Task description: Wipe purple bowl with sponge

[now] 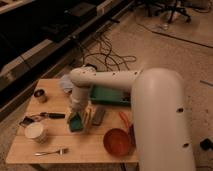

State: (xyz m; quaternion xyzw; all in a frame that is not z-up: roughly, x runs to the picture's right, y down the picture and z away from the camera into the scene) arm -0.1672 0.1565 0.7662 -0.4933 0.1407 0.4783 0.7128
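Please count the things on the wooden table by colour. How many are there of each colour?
Green: 2 (sponge, tray)
Orange-red: 2 (bowl, long utensil)
White: 1 (cup)
Dark grey: 1 (flat bar)
Black: 1 (black-handled tool)
Metal grey: 2 (fork, small can)
Total: 9 that I can tell apart.
The gripper is at the sponge; I cannot tell if it holds it.

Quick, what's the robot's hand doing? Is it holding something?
Hand: at the sponge, over the table; cannot tell if it holds it.
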